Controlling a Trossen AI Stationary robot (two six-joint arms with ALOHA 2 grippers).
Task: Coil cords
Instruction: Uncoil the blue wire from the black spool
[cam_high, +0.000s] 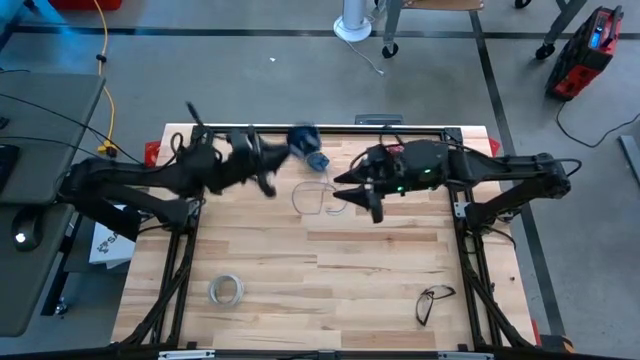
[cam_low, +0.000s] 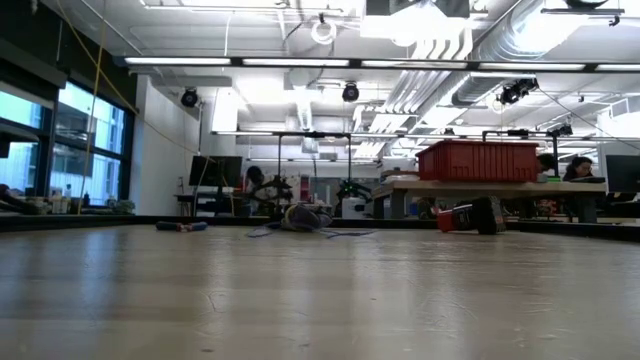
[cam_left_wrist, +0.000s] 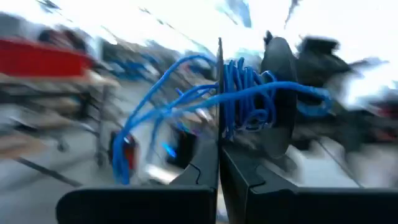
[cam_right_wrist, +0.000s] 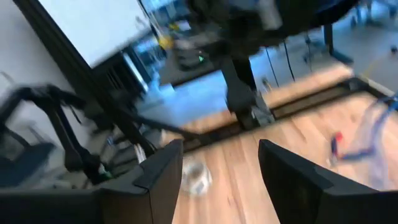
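The counter (cam_high: 330, 270) is a pale wooden top of jointed planks inside a dark frame. A thin wire (cam_high: 318, 197) lies on it in loose loops just toward twelve o'clock from the centre. Whether the spool (cam_high: 307, 145) near the twelve o'clock edge touches the wood cannot be told. A whitish tape ring (cam_high: 226, 291) lies flat toward seven o'clock. Dark-framed glasses (cam_high: 432, 302) lie toward five o'clock, well apart from the ring. In the low view the wire (cam_low: 305, 226) shows as a low tangle far across the planks.
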